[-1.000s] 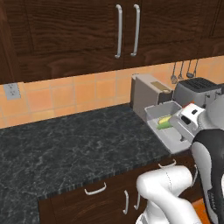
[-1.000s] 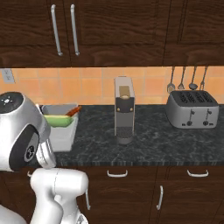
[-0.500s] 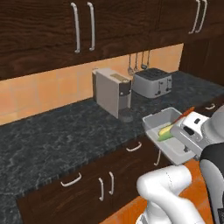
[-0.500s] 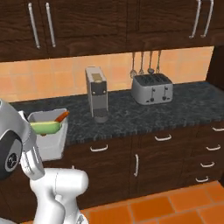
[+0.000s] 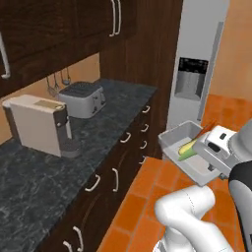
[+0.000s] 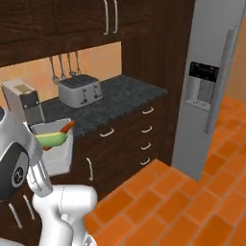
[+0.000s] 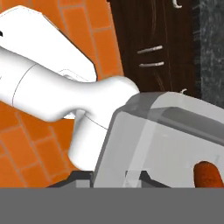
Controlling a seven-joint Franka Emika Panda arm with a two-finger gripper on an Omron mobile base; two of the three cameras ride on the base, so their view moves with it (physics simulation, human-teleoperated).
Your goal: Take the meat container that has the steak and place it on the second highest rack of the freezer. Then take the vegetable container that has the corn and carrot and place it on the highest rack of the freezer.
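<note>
Pincer (image 5: 212, 158): at the near rim of a grey vegetable container (image 5: 178, 145), held aloft over the orange tiled floor (image 5: 147, 197). The finger tips are hidden behind the hand and the tray wall, so how far they stand apart cannot be told; the container hangs in the air at the hand with no other support visible.

Vegetable container: shallow, pale grey, rectangular, slightly tilted. Seen also in the right base view (image 6: 56, 153) and close up in the hand view (image 7: 175, 135).

Contents: corn cob (image 5: 187, 148), yellow-green, lying lengthwise in the tray; carrot (image 6: 66, 128), orange, beside it, its tip rising over the rim. The rounded orange end of the carrot shows in the hand view (image 7: 208, 174).

Freezer (image 5: 199, 59): tall light-grey unit at the end of the cabinet run, door closed, with a dark dispenser panel (image 6: 202, 85) and a long vertical handle (image 6: 220, 81). Well apart from the container. Inner shelves hidden.

Worktop (image 5: 98, 133): dark speckled stone, over dark wood drawers (image 6: 144, 129).

On the worktop: silver toaster (image 5: 82, 98); beige coffee machine (image 5: 42, 123), near the toaster.

Wall: hanging utensils (image 6: 62, 67) above the toaster.
</note>
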